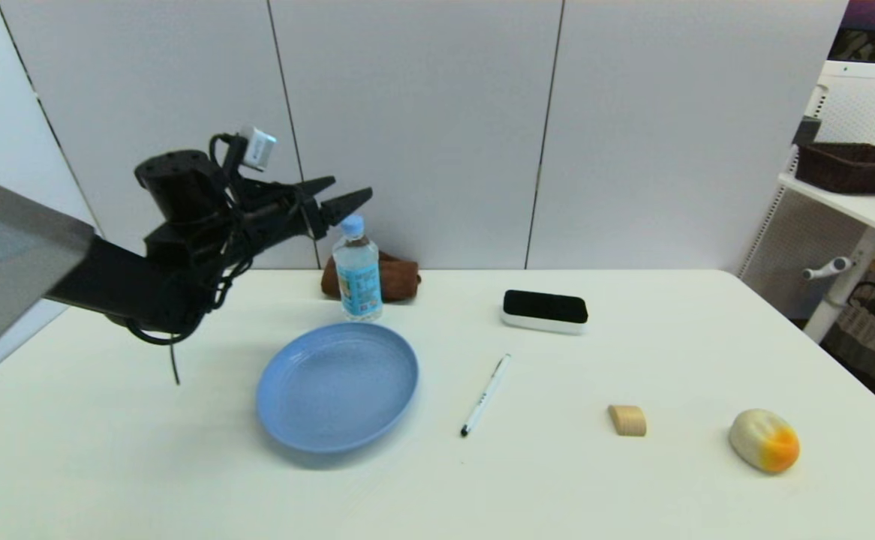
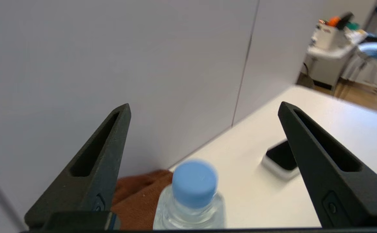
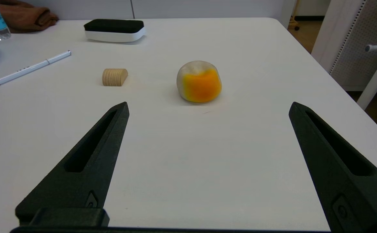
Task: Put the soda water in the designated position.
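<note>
Head view, bottle: the soda water [image 1: 357,270] stood upright at 12 o'clock of the blue plate [image 1: 310,420], just beyond its far rim, with a brown cloth [image 1: 401,279] behind it.
Head view, left pincer [image 1: 338,196]: I held it spread wide, just above the cap, touching nothing.
Head view, plate: it held nothing.
Left wrist view, step: the blue cap [image 2: 195,183] sat between my fingers [image 2: 98,161] but below their tips; I judged I should drop lower and close on the body under the cap, keeping clear of the cloth.
Right wrist view, right pincer [image 3: 208,110]: it waited wide over the desk [image 3: 188,161], a yellow-and-white object [image 3: 199,81] at its 12 o'clock.
</note>
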You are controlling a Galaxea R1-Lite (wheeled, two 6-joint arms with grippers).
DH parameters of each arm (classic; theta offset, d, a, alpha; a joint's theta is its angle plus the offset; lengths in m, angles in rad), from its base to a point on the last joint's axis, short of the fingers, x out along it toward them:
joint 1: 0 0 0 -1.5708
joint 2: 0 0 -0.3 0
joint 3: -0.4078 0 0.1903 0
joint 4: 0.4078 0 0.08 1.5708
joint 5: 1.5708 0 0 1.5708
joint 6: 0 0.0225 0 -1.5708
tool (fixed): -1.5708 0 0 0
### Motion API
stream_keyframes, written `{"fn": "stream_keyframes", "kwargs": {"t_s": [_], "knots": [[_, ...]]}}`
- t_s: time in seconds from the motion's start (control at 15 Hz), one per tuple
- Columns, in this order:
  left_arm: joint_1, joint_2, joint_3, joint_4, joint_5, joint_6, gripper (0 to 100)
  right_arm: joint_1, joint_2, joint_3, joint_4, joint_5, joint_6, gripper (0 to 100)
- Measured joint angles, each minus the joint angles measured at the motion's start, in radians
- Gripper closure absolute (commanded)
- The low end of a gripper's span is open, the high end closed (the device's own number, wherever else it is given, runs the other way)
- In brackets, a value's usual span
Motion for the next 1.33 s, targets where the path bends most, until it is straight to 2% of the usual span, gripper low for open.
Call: {"fn": "stream_keyframes", "kwargs": {"t_s": [0.4,0.67,0.87,1.13,1.33], "knots": [[0.049,-0.508,0.030,0.555,0.321,0.037,0,0.000,0.000,0.000,0.000,0.000,0.000,0],[0.140,-0.851,0.217,0.845,0.421,0.092,0,0.000,0.000,0.000,0.000,0.000,0.000,0],[0.171,-1.103,0.486,0.920,0.475,0.107,0,0.000,0.000,0.000,0.000,0.000,0.000,0],[0.184,-1.438,0.872,0.926,0.534,0.114,0,0.000,0.000,0.000,0.000,0.000,0.000,0],[0.186,-1.643,1.062,0.927,0.558,0.115,0,0.000,0.000,0.000,0.000,0.000,0.000,0]]}}
